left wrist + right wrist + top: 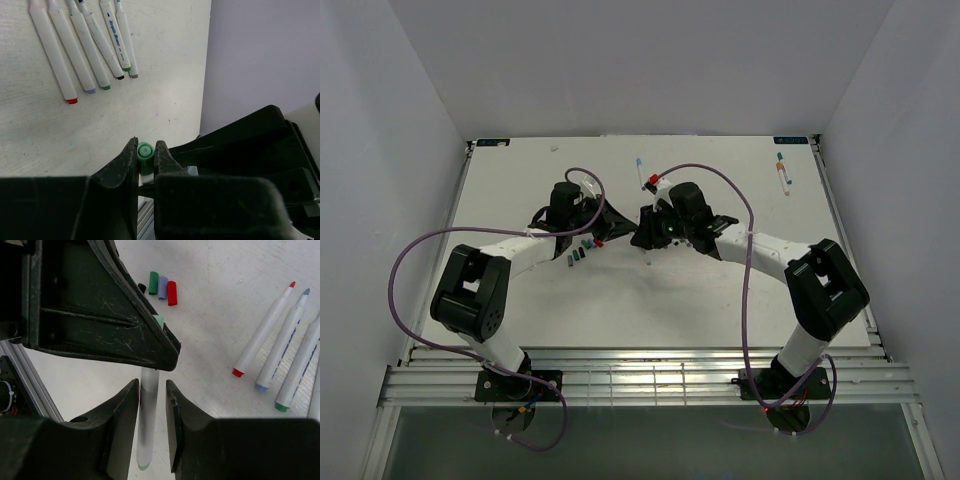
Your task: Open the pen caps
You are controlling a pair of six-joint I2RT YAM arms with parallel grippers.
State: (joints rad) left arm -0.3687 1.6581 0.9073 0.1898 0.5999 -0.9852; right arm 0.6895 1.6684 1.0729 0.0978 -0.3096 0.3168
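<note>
Light-green cap (145,151) in left gripper (145,144)

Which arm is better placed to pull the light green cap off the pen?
Left: the left fingers are shut on the light green cap, so they can pull it; the right fingers sit around the white barrel.

The white table (620,300) carries uncapped pens (53,50) in a row and loose caps (163,287).
</note>
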